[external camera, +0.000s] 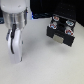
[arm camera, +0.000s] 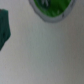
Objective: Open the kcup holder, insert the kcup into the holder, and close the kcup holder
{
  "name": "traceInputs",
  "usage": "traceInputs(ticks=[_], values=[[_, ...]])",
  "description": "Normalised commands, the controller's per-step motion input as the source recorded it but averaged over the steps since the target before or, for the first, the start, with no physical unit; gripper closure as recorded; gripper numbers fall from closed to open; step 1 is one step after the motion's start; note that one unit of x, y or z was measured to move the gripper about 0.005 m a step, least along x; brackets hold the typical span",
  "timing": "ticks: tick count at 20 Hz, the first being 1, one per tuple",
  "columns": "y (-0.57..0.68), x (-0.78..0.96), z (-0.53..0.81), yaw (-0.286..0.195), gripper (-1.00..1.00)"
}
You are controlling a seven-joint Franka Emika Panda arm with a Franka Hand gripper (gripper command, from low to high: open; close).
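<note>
The kcup (arm camera: 52,7), white with a round green top, shows blurred at the edge of the wrist view, standing on the pale table. I do not see it in the exterior view. My gripper (external camera: 13,50) hangs low over the table at the exterior view's left, pointing down, well apart from the kcup holder (external camera: 61,35). The holder is a black box at the exterior view's right. Its drawer with a pale handle strip (external camera: 59,39) stands pulled out, and red-and-blue-topped pods (external camera: 66,26) sit in its slots. I cannot make out how the jaws stand.
A dark green shape (arm camera: 4,27) sits at the rim of the wrist view; I cannot tell what it is. The pale table (external camera: 45,65) spreads between the gripper and the holder. A dark backdrop (external camera: 60,6) lies behind the holder.
</note>
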Motion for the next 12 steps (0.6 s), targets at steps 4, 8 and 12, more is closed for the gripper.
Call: traceInputs(ticks=[4, 8, 12], values=[[-0.43, -0.25, -0.36, -0.276, -1.00], [-0.16, -0.20, -0.12, -0.254, -1.00], [0.03, -0.02, 0.02, -0.209, 1.00]])
